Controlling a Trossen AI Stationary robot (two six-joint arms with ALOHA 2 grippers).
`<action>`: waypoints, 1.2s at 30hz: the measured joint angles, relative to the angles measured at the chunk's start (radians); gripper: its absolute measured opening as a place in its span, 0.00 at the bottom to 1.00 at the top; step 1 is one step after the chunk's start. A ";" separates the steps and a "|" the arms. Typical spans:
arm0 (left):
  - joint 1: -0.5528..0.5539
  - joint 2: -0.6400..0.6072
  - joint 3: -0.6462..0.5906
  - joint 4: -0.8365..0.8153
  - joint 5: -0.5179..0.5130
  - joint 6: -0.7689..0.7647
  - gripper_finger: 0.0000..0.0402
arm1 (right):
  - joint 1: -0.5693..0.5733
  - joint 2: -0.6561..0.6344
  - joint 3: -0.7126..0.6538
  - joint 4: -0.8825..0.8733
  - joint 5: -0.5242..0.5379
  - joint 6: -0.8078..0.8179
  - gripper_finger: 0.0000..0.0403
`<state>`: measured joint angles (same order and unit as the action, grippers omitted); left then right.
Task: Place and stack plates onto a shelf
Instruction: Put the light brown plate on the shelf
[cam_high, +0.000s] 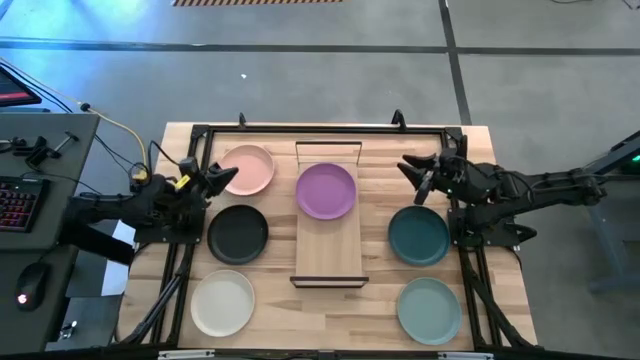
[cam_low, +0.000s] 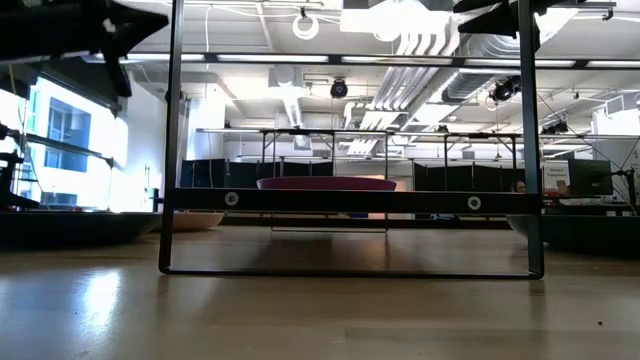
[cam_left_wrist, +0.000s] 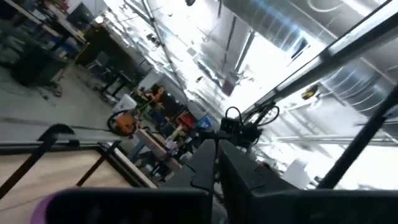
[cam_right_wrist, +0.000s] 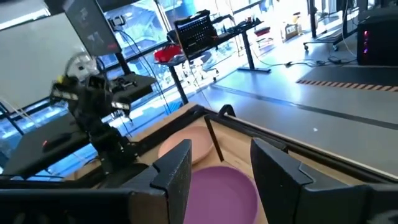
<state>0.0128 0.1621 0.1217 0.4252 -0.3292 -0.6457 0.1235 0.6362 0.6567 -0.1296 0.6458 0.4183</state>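
High view: matte purple plate (cam_high: 326, 190) on shelf (cam_high: 328, 255); right gripper (cam_high: 413, 171) jaws parted, left's unclear

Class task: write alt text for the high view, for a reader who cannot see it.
Seen from above, a purple plate sits on the shelf; pink, black and cream plates lie left, two teal-green plates right. The left pincer and right pincer hover at the table's sides.

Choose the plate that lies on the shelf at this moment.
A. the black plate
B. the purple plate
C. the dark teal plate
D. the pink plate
B. In the high view only the purple plate rests on the shelf, at its far end; the pink plate, black plate and dark teal plate lie on the tabletop beside it.
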 joint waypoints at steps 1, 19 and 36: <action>0.000 0.047 0.038 -0.003 -0.006 0.011 0.06 | 0.001 0.002 0.000 -0.002 -0.001 0.002 0.36; 0.166 0.575 0.606 -1.271 -0.192 -0.569 0.46 | 0.000 0.043 0.000 -0.009 -0.007 0.053 0.36; 0.166 0.593 0.312 -1.266 -0.152 -1.082 0.46 | 0.000 0.126 0.000 -0.009 -0.007 0.046 0.36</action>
<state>0.1792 0.7553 0.4341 -0.8407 -0.4808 -1.7273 0.1238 0.7623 0.6567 -0.1383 0.6392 0.4644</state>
